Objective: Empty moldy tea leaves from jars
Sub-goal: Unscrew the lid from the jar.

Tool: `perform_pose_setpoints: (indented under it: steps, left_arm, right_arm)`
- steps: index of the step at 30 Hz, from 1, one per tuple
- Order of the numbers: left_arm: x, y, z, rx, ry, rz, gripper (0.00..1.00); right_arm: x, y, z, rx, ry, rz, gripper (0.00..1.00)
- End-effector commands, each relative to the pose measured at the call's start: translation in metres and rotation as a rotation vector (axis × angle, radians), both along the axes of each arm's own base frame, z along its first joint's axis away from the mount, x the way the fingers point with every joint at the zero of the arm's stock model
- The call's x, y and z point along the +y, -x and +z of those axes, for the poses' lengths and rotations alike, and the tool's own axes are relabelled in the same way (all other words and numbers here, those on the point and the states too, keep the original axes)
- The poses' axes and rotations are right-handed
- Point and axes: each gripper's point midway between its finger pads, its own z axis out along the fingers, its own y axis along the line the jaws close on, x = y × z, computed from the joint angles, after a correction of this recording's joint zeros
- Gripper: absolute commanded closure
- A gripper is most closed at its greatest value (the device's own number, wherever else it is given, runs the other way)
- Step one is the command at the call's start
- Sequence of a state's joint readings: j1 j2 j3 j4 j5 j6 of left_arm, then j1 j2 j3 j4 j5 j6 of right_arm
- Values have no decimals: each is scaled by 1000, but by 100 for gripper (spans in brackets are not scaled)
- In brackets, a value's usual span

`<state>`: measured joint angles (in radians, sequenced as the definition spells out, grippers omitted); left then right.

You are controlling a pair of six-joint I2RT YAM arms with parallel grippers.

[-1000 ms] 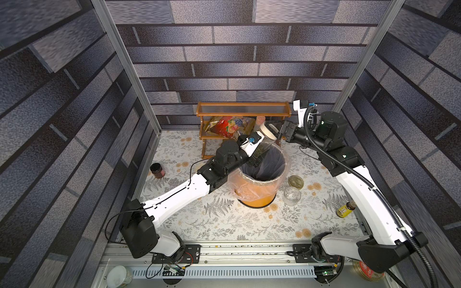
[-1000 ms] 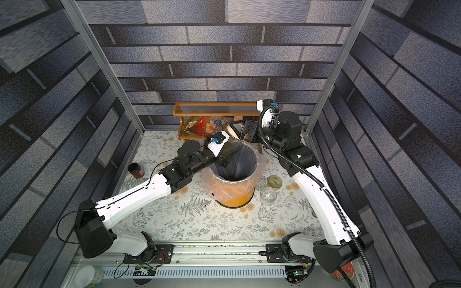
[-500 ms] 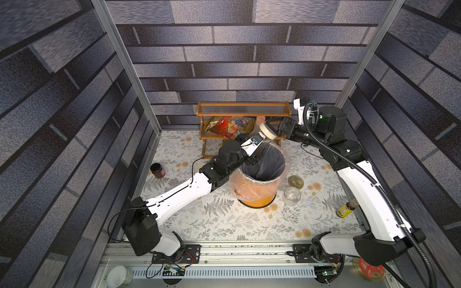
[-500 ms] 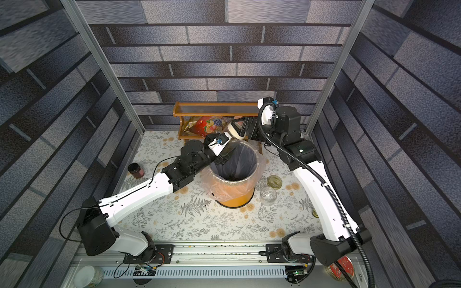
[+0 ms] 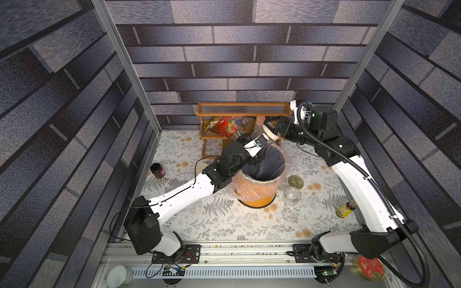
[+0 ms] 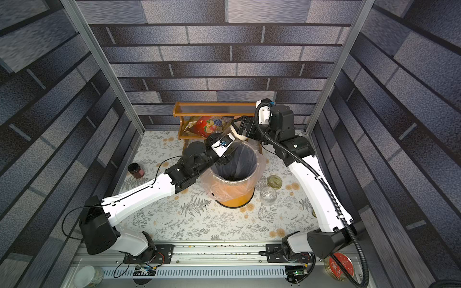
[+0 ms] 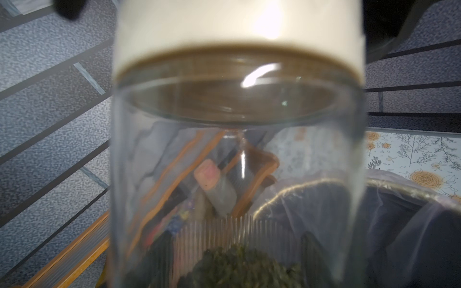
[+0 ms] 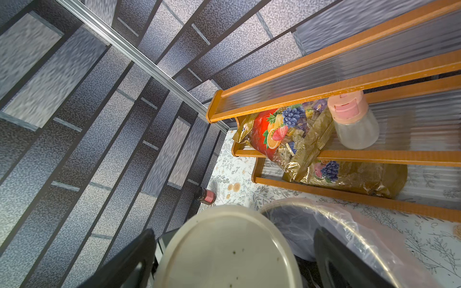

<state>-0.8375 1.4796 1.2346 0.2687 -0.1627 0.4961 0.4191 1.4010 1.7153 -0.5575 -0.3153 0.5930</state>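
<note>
A clear jar (image 7: 237, 162) with cream lid (image 7: 237, 27) on holds dark tea leaves (image 7: 247, 269).

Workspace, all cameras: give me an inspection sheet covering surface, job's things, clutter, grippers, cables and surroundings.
Surface: floral tablecloth.
Job's things: jar, lid on, tea leaves inside, tilted above the lined orange bin; second jar, open and empty-looking, with loose lid, beside the bin.
Clutter: dark jar near the left wall; yellow bottle; wooden rack holding snack bag and pink-capped shaker.
Grippers: left gripper shut on the jar; right gripper open, jaws either side of the lid.
Cables: black hose along the right arm; thin cable looping at the left arm's base; no snag seen.
Surroundings: brick-pattern walls, aluminium posts.
</note>
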Motion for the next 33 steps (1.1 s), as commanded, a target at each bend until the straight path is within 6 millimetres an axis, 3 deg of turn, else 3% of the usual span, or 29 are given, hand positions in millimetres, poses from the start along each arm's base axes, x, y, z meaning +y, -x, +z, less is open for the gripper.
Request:
perform_pose_setpoints:
  steps: [1,6,12,25,33]
  left_arm:
    - [5,2,63,-137,117,20,68]
    - [5,1,69,-147,121,28,68]
    - [6,-1,74,-149,127,39,68]
    - [0,4,67,-100,135,5,68]
    - [1,8,71,105,275,-148,68]
  right_arm:
    - [4,0,14,-17,-35,8,0]
    - [3,-1,10,-3,-30,1,7]
    - [2,0,8,-2,-32,-8,5]
    - [2,5,12,-37,-45,14,30]
    - [14,24,18,-92,-61,140,41]
